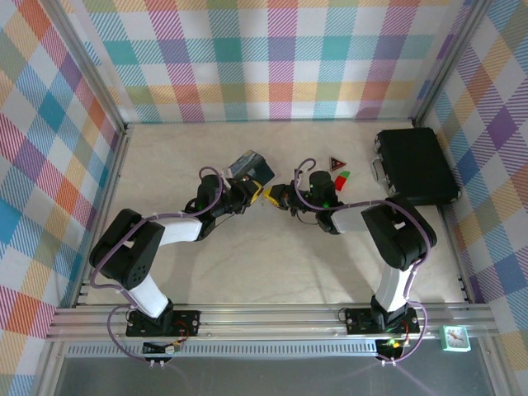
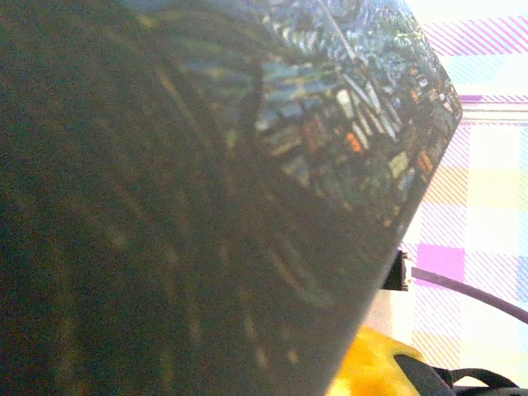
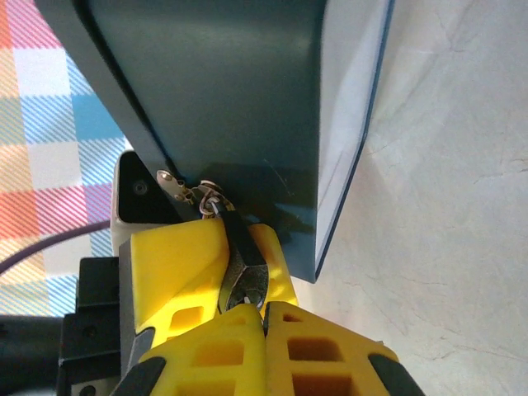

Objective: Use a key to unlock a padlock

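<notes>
in the top view both arms are seen stretched toward the middle of the table [image 1: 272, 272], where the left claw [image 1: 250, 194] and the right claw [image 1: 277, 198] are brought tip to tip just in front of the blue starry-night painted tin [image 1: 252, 167]. in the right wrist view the padlock [image 3: 238, 243] is seen off the table, clamped between the two yellow fingers of the left claw; its dark body is tilted, with the silver shackle [image 3: 211, 198] at the upper end, close under the grey-blue underside of the tin. a small silver tab [image 3: 169, 180] with a hole is hung by thin rings beside the shackle; what it is cannot be told. the right claw's own yellow fingers [image 3: 206, 355] are pressed almost together, clenched on a thin silvery piece taken to be the key [image 3: 247, 293], which is held against the lower end of the padlock; whether it is seated in the keyhole cannot be told. a white camera housing [image 3: 136, 194] is seen beside the left claw's fingers. in the left wrist view the painted side of the tin is seen very close and mostly in shadow, with a patch of yellow finger at the lower edge and a purple cable [image 2: 470, 289] running across the checked wall. to the right on the table, well apart from the claws, a small red triangle piece [image 1: 337, 162] and a green piece [image 1: 343, 176] are laid near each other, and a big black case [image 1: 415, 165] is set against the right wall.
</notes>
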Action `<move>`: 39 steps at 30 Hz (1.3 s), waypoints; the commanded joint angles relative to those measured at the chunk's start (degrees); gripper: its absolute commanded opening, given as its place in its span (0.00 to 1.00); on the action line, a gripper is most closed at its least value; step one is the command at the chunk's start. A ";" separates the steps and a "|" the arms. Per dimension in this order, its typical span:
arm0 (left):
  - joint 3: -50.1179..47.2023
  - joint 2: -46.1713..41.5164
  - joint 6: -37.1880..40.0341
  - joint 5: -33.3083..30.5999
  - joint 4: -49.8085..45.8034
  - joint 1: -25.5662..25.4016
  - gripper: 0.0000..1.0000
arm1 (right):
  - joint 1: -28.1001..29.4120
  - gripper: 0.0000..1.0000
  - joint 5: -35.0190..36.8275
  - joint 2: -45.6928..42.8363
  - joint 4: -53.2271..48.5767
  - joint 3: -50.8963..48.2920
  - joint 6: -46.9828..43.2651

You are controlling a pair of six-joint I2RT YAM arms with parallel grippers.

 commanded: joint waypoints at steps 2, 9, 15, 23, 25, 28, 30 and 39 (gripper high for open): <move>1.56 -0.61 0.69 14.24 8.07 -4.22 0.00 | -0.17 0.00 7.27 2.57 3.12 2.27 10.04; -1.12 2.48 7.36 16.23 15.75 -3.37 0.00 | -1.07 0.00 -1.88 4.76 16.14 2.83 32.02; -3.91 11.36 6.10 14.91 34.74 -2.73 0.00 | 0.77 0.00 0.91 6.34 31.76 3.61 64.08; -5.06 13.61 9.96 11.95 35.08 -2.73 0.00 | 2.03 0.00 7.41 6.13 31.90 7.70 67.45; -4.39 14.58 10.30 11.97 35.26 -2.73 0.00 | 2.77 0.00 9.42 5.85 31.83 5.72 67.64; -3.48 15.35 10.39 11.31 35.17 -2.73 0.00 | 2.90 0.00 9.70 6.14 31.82 4.43 67.59; -2.85 15.33 10.18 11.01 34.70 -2.73 0.00 | 2.13 0.00 6.99 7.20 31.77 5.47 64.63; -4.84 11.97 12.26 5.53 25.57 -2.11 0.00 | -1.56 0.23 -3.79 12.06 27.36 5.65 43.77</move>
